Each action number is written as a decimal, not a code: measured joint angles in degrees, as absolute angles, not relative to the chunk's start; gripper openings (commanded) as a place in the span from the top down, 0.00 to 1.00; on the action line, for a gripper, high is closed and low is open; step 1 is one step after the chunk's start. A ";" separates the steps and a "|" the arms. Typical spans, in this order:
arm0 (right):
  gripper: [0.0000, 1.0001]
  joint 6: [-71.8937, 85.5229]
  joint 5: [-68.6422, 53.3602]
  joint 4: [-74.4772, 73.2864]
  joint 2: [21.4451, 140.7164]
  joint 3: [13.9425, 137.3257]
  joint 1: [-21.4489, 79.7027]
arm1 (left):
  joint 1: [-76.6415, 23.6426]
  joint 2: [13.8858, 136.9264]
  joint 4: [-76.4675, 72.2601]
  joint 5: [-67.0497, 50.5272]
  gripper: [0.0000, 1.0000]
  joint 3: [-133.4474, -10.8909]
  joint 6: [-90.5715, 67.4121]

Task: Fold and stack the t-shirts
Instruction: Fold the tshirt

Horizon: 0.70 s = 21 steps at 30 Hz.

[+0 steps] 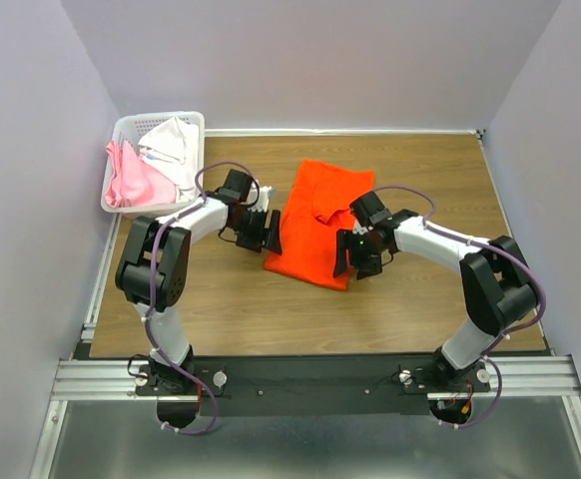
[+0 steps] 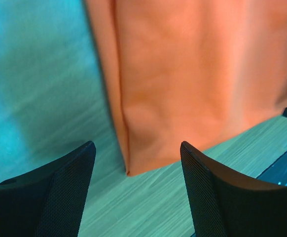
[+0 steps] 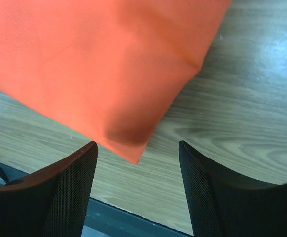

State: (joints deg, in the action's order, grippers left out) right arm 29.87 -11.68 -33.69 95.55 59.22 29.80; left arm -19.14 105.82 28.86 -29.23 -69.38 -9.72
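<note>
The bright orange t-shirt (image 1: 315, 225) lies folded into a long panel in the middle of the wooden table. My left gripper (image 1: 269, 236) stands open at the near left corner of the shirt. In the left wrist view that corner of the orange t-shirt (image 2: 193, 74) lies flat just ahead of the open left gripper (image 2: 138, 148). My right gripper (image 1: 350, 261) is open at the near right corner. The right wrist view has the orange t-shirt (image 3: 99, 64) pointing its corner between the spread jaws of the right gripper (image 3: 137, 148). Neither gripper holds cloth.
A white lattice basket (image 1: 161, 118) stands at the back left of the table, holding a pale pink t-shirt (image 1: 131, 180) and a white t-shirt (image 1: 176, 150). Walls close in the table on the left, back and right. Bare wood (image 1: 440, 180) shows to the right of the shirt.
</note>
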 measured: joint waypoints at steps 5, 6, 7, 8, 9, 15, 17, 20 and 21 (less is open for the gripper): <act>0.28 32.62 -11.73 -32.45 95.02 57.63 30.39 | -19.09 104.73 27.27 -28.82 0.21 -66.19 -10.63; 0.29 33.30 -11.70 -31.94 95.02 57.32 30.44 | -19.09 104.73 26.89 -28.82 0.21 -66.06 -10.76; 0.29 33.65 -11.68 -31.57 95.02 57.08 30.44 | -19.09 104.73 26.68 -28.82 0.21 -65.98 -10.81; 0.29 34.15 -11.68 -31.11 95.02 56.73 30.50 | -19.09 104.73 26.33 -28.84 0.21 -65.91 -10.85; 0.30 34.61 -11.68 -30.81 95.02 56.34 30.68 | -19.09 104.73 26.13 -28.86 0.21 -65.87 -10.92; 0.32 36.29 -11.73 -29.56 95.13 55.11 32.34 | -19.07 104.57 25.04 -28.82 0.21 -65.21 -11.00; 0.32 36.60 -11.73 -29.39 95.20 55.11 32.69 | -19.09 104.25 24.53 -28.73 0.22 -64.66 -10.98; 0.35 36.95 -11.73 -29.02 95.20 54.96 32.95 | -19.09 103.59 23.64 -28.45 0.24 -63.68 -10.98; 0.36 37.10 -11.70 -28.86 95.20 54.83 32.95 | -19.09 103.35 23.46 -28.32 0.25 -63.35 -10.98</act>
